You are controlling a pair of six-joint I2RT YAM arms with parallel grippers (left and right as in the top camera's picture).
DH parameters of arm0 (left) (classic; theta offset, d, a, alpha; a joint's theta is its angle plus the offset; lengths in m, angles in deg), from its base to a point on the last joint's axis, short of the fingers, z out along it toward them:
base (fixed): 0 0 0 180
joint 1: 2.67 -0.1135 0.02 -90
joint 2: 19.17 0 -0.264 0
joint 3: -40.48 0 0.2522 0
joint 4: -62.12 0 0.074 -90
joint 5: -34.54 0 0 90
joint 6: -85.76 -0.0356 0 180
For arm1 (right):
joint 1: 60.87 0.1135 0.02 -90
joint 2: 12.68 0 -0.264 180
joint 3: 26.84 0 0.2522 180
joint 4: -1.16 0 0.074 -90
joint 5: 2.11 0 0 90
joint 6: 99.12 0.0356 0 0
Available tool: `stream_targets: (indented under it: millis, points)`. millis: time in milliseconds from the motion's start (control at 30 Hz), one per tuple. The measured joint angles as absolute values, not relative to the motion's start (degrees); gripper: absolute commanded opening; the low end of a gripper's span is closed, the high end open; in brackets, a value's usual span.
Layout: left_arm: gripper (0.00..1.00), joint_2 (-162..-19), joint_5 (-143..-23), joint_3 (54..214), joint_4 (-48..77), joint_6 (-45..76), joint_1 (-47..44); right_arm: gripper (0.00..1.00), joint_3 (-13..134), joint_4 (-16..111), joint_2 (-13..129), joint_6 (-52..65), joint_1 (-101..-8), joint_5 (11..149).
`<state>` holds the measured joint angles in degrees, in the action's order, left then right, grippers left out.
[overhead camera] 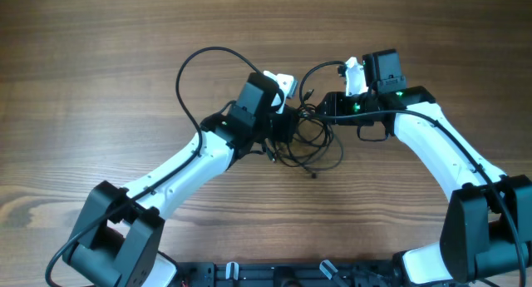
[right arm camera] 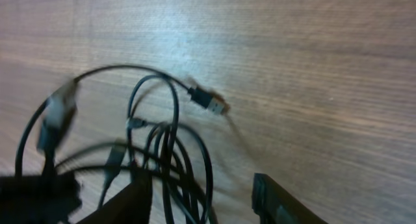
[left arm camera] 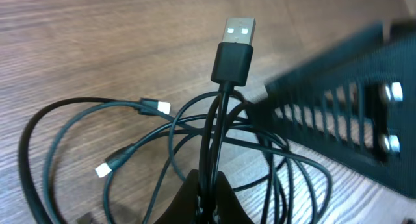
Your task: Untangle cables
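**Tangle caught between two hands, one pinching, one spread**

Cables point(overhead camera: 307, 141) lie knotted in a small heap on the wooden surface point(overhead camera: 100, 54), and both arms have their noses right in it. The heap is a clutter of overlapping strands in the middle.

The left hand point(left arm camera: 208, 201) sits at the heap's left edge, pressed together on a strand or two just below a large flat plug point(left arm camera: 233, 52). That plug stands up out of the heap, pointing away from the fingers. I'd guess that's the point of the grip: it anchors one end so the loops around it can be drawn off. Two smaller plugs point(left arm camera: 156, 107) point(left arm camera: 104, 170) sit among the strands near that grip.

The right hand point(right arm camera: 201, 198) comes in at the heap's right edge with its fingers spread. Several strands run through the gap, close to one finger point(right arm camera: 133, 198), but nothing looks pinched there. Another plug point(right arm camera: 211, 102) rests just beyond the heap on that side, its lead curling back into the knot.

By my reckoning the untangling is barely started. The strands cross thickly, and the spread hand seems placed to pick one out while the other holds fast.
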<state>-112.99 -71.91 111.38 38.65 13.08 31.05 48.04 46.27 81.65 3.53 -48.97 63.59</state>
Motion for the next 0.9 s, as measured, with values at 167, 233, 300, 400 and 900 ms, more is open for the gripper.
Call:
stream_targets:
  millis: [167, 233, 300, 400, 900]
  points:
    - [0.04, -112.9, -73.6, 111.4, 40.4, 15.6, 28.3, 0.50, 48.0, 49.0, 81.7, 3.5, -49.0, 62.6]
    - [0.04, -112.8, -75.2, 111.4, 41.1, 16.2, 27.2, 0.49, 48.0, 49.6, 81.7, 3.5, -49.0, 62.3]
    - [0.04, -112.8, -76.1, 111.4, 41.3, 16.5, 26.7, 0.43, 48.0, 49.9, 81.7, 3.5, -49.0, 62.2]
    - [0.04, -112.8, -77.1, 111.4, 41.3, 16.9, 26.5, 0.36, 48.0, 50.0, 81.7, 3.3, -49.0, 62.1]
    - [0.04, -112.8, -79.6, 111.4, 41.4, 19.7, 26.5, 0.22, 47.7, 48.2, 81.7, 3.4, -48.7, 61.9]
